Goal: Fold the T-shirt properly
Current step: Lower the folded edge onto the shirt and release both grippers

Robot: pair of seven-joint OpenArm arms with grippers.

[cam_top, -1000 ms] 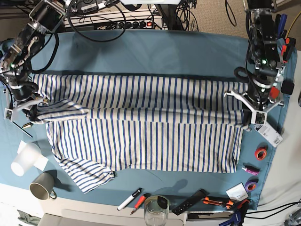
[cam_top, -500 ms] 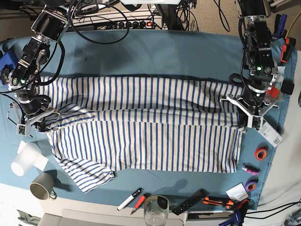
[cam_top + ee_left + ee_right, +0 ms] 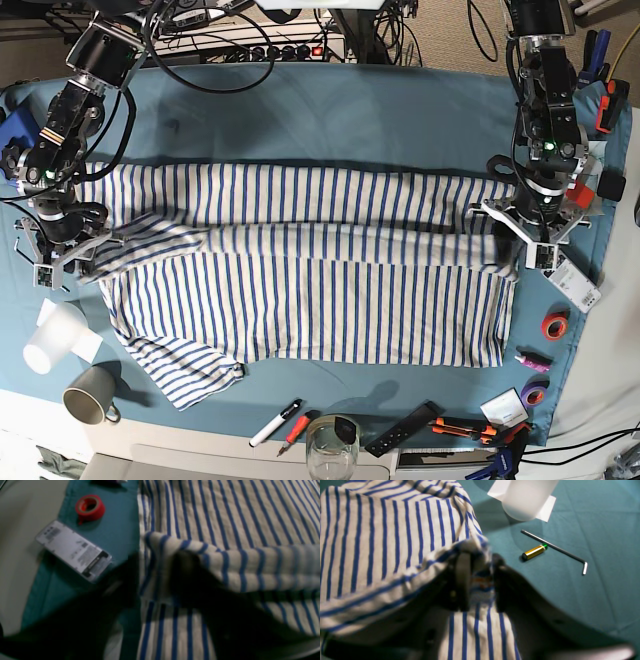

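The T-shirt (image 3: 300, 290), white with thin blue stripes, lies flat across the teal table cloth (image 3: 330, 110), its top part folded down over its middle. My left gripper (image 3: 527, 258) stands at the fold's right end. In the left wrist view, the left gripper (image 3: 155, 580) is open, its dark fingers apart around the T-shirt (image 3: 225, 517) hem. My right gripper (image 3: 68, 262) sits at the fold's left end by the sleeve. In the right wrist view, the right gripper (image 3: 480, 585) is open with T-shirt (image 3: 382, 530) cloth lying in the gap.
A red tape roll (image 3: 90, 506) and a white labelled box (image 3: 73, 550) lie just right of the shirt. A paper cup (image 3: 527, 497), a battery (image 3: 533, 552) and a hex key (image 3: 555, 548) lie left of it. A mug (image 3: 90, 395), markers (image 3: 275, 423) and a glass (image 3: 332, 445) line the front edge.
Both grippers have gone from shut on the shirt's folded edge to open. The fold is still above the shirt. Both arms shifted slightly towards the shirt's middle.
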